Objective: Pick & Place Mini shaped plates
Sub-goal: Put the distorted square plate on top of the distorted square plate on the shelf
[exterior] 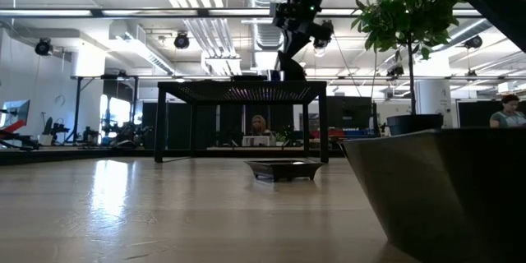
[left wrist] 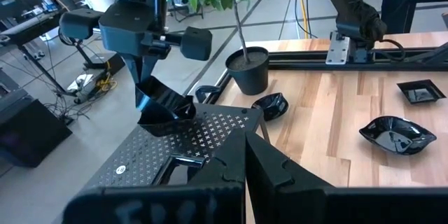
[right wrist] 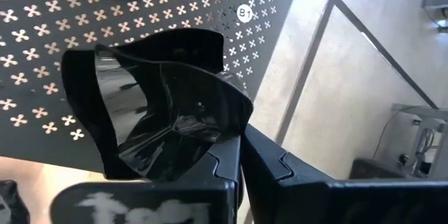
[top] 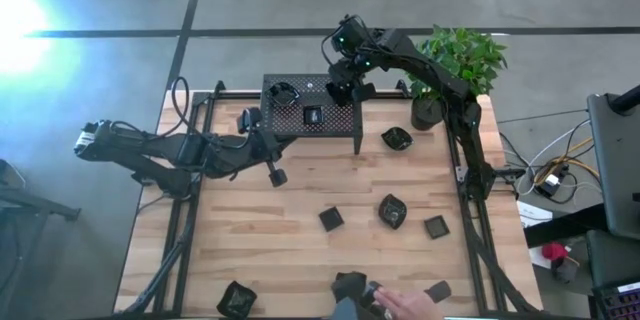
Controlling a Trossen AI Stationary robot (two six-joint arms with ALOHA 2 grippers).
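Note:
Several small black plates lie on the wooden table, among them a leaf-like one (top: 392,210), a square one (top: 331,218) and one near the plant pot (top: 397,138). Another sits on the black perforated rack (top: 313,115). My right gripper (top: 340,88) is over the rack's far right part, shut on a glossy leaf-like plate (right wrist: 168,112), also seen in the left wrist view (left wrist: 164,108). My left gripper (left wrist: 245,171) is shut, holds nothing, and hovers at the rack's left edge (top: 280,142). My right gripper pinches the plate's raised rim (right wrist: 225,136) between its two fingers, coming from above and pointing down. The plate hangs tilted below the fingers, its hollow side turned to the wrist camera. Its low edge (left wrist: 157,124) is close over the rack's top; whether it touches, I cannot tell.
A potted plant (top: 440,90) stands at the far right, beside the rack (top: 330,130). A person's hand (top: 405,305) reaches in at the near edge among plates (top: 350,285). In the low view one plate (exterior: 283,168) lies before the rack and a dark dish (exterior: 436,189) fills the right.

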